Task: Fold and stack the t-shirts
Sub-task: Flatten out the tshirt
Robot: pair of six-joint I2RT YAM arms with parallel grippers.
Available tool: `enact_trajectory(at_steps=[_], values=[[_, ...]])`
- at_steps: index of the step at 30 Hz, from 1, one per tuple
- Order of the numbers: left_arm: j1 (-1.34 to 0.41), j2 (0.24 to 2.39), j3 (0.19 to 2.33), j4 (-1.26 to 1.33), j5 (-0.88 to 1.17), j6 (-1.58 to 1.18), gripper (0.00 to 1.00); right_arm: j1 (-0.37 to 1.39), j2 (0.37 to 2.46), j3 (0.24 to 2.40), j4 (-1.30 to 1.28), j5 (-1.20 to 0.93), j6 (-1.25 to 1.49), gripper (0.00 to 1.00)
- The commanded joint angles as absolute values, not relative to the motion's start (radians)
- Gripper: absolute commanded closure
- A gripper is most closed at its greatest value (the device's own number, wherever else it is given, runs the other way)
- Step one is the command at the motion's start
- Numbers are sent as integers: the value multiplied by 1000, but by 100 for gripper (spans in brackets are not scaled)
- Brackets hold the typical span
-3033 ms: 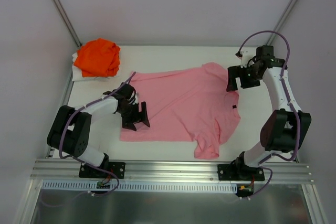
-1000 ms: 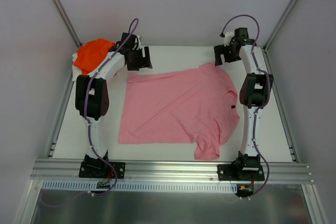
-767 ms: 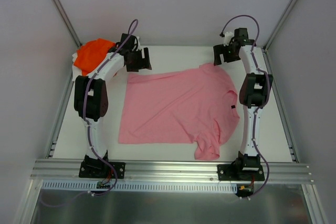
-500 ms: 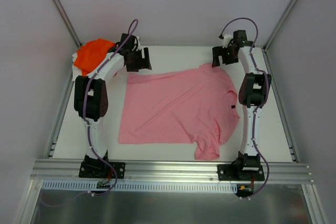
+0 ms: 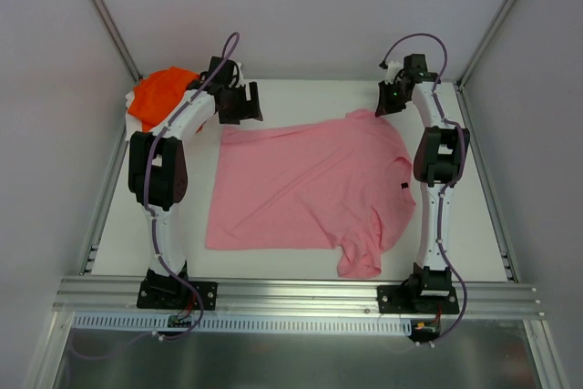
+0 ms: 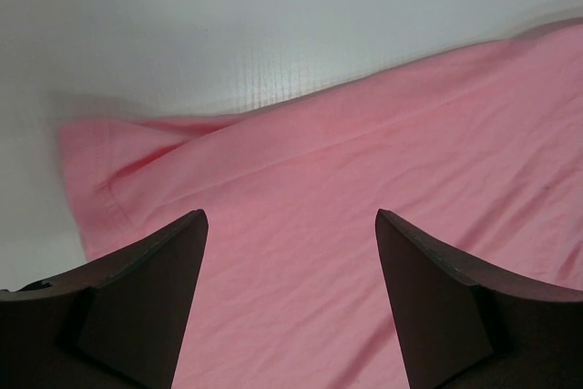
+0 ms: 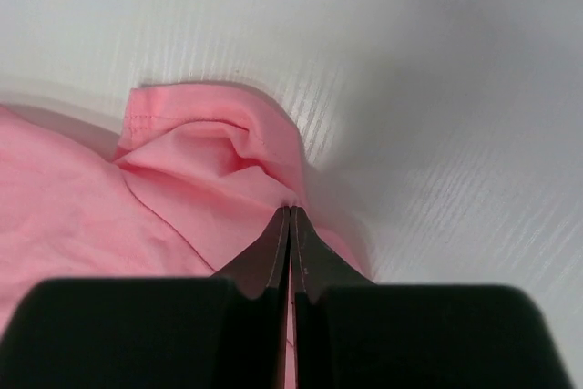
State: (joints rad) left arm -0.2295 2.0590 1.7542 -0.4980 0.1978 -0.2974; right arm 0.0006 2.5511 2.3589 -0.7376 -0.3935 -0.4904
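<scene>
From my remote station: on the white table (image 5: 301, 97), the pink t-shirt (image 5: 310, 179) lies spread across the middle, and the orange t-shirt (image 5: 155, 97) sits bunched in the far left corner. My left gripper (image 6: 287, 216) hangs released over the pink t-shirt's far left corner. My right gripper (image 7: 290, 211) is clenched on its far sleeve, toward the far right corner.

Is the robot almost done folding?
Not nearly. Nothing looks folded: the pink shirt lies spread flat, the orange shirt sits bunched in the far left corner. In hand: the right gripper is shut on its sleeve, the left gripper hangs open over another corner. Folding and stacking remain.
</scene>
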Motion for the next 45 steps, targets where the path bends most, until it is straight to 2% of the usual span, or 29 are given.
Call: enact_trajectory(at_steps=[1,11,15,22,25,28,29,30,32,39,45], values=[[-236,2023,1789,-509,184,-285,24,5,2527,2359,-744,-397,-491,100],[-235,2020,1786,-500,189,-267,24,5,2401,2295,-827,-416,-512,100],[-236,2023,1787,-489,193,-259,24,5,2300,2209,-937,-445,-546,100],[-235,2033,1781,-469,216,-262,24,5,2053,1901,-897,-431,-572,100],[-236,2034,1784,-462,219,-261,24,5,2034,1901,-997,-443,-571,100],[-235,2036,1787,-460,225,-256,24,5,2048,1930,-1058,-453,-583,49],[-236,2036,1787,-459,230,-253,24,5,2045,1913,-1046,-449,-583,25],[-236,2036,1787,-459,232,-252,24,5,2034,1905,-1026,-446,-578,20],[-236,2037,1789,-460,235,-250,24,5,2040,1914,-990,-437,-568,2],[-235,2033,1793,-466,229,-250,24,5,2249,2209,-1025,-423,-568,2],[-236,2029,1795,-482,226,-259,24,43,2385,2281,-1017,-442,-571,4]])
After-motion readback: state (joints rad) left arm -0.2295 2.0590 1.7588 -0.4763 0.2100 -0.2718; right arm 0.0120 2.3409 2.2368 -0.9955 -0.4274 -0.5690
